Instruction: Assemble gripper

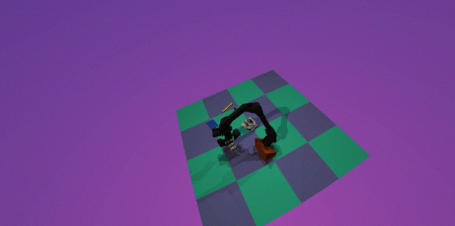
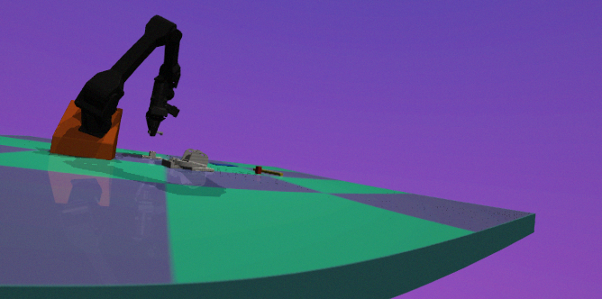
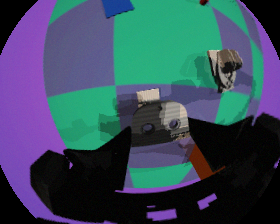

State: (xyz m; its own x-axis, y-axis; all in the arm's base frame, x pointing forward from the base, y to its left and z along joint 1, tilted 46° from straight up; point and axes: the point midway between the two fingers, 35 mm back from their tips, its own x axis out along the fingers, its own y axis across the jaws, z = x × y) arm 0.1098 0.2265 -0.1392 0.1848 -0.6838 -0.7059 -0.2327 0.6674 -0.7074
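Observation:
My gripper is shut on the grey housing plate, holding it above the table. The plate has a rounded edge and two round holes, and spans the gap between the black fingers in the wrist view. A pale tab shows just beyond it. The pale grey gripper base stands on the table away from the gripper; a rounded upright piece rises from it. It is too small to tell how the jaws sit on its pins. A small pale part lies below the gripper in the exterior view.
The orange arm mount stands near the small part. A blue square, a yellow bar and a small red piece lie beyond the base.

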